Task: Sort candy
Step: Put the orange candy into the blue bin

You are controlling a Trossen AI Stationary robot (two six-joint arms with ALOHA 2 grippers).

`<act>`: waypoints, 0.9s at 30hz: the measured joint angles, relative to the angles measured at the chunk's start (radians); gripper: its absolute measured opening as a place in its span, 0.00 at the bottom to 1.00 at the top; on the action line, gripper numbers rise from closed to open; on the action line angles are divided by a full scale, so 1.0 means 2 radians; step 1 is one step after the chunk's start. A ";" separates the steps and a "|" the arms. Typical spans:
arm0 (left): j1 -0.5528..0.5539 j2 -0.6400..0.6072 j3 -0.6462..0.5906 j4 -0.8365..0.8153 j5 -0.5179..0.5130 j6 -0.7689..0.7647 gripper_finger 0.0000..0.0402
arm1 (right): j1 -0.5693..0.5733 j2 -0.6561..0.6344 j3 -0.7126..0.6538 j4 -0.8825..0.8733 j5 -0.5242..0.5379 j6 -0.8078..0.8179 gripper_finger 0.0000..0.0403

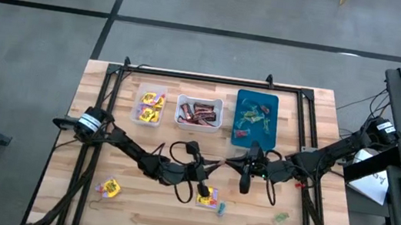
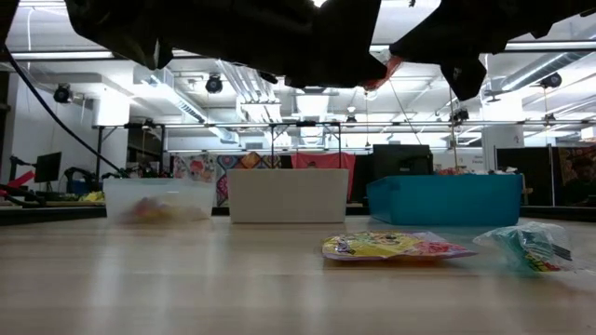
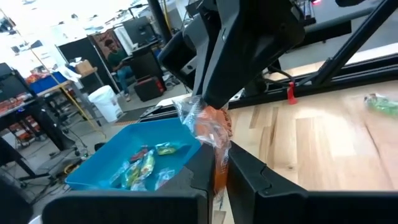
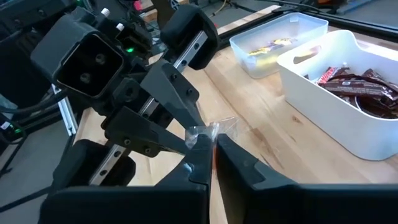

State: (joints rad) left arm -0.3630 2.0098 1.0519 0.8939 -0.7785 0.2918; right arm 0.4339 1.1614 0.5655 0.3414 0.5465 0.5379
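Above the table (image 1: pixel 171 221), our left pincer (image 3: pixel 219 163) and right pincer (image 4: pixel 211 152) are both clamped on one clear-wrapped orange candy (image 3: pixel 211 127).

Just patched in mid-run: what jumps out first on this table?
Above mid-table the left end effector and the right end effector meet, both shut on one crinkly clear-wrapped candy. Behind them a clear bin, a white bin and a blue bin stand in a row, each holding candy. Loose yellow packets lie on the wood near the front.
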 joint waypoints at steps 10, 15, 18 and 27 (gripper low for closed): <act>0.000 0.000 0.000 -0.030 0.002 -0.078 0.16 | 0.000 -0.001 0.000 -0.001 0.000 -0.007 0.02; -0.001 0.000 0.000 -0.033 0.003 -0.103 0.26 | -0.002 -0.007 0.000 -0.003 0.001 -0.009 0.02; -0.001 0.000 0.000 -0.034 0.017 -0.124 0.32 | -0.006 -0.007 0.000 -0.008 0.002 -0.009 0.02; -0.001 -0.001 0.000 -0.059 0.029 -0.160 0.55 | -0.028 -0.008 0.000 -0.022 0.002 -0.008 0.02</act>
State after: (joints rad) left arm -0.3641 2.0078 1.0519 0.7763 -0.7204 -0.0291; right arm 0.3789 1.1463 0.5658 0.2980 0.5500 0.5228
